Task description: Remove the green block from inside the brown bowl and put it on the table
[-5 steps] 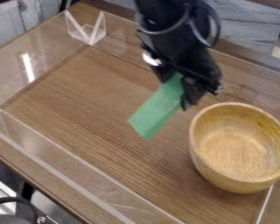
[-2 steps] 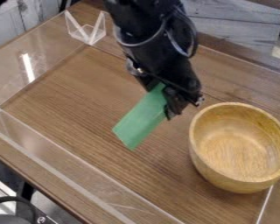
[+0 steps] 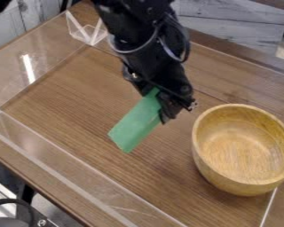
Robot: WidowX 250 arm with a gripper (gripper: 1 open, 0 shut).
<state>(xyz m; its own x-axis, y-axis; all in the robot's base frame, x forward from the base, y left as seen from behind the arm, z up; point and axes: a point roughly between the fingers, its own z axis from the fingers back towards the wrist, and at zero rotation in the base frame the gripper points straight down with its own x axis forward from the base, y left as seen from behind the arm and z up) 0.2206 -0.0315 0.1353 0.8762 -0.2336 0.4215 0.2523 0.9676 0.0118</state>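
Clamped on the upper end of the green block [image 3: 136, 124], the jaws of the gripper [image 3: 166, 100] hold it tilted, its lower end pointing down and to the left over the table [image 3: 74, 93]. Whether that lower corner touches the wood cannot be told from this single view; it looks very close to the surface.

At the far left, the low clear wall [image 3: 26, 133] of the table runs along the near edge, and a small clear stand [image 3: 88, 28] sits at the back. Further right comes the bare wood, then the hanging block, then the black arm above it. At the far right sits the brown bowl [image 3: 243, 146], empty, its grained inside fully visible and well clear of the block.

Compared with a second ago, the block has travelled left and a little lower. Then it hung a little nearer the bowl's left rim; now a slightly wider strip of tabletop lies between them. The bowl itself has not shifted.

For the task, this means the removal half is done: nothing green remains in the bowl. What is left is the placing. In all likelihood, the arm needs only to bring the block down until it lies on the wood and then let go. Since the block hangs at a slant, it will probably tip flat once released, and there is free table all around to take it.
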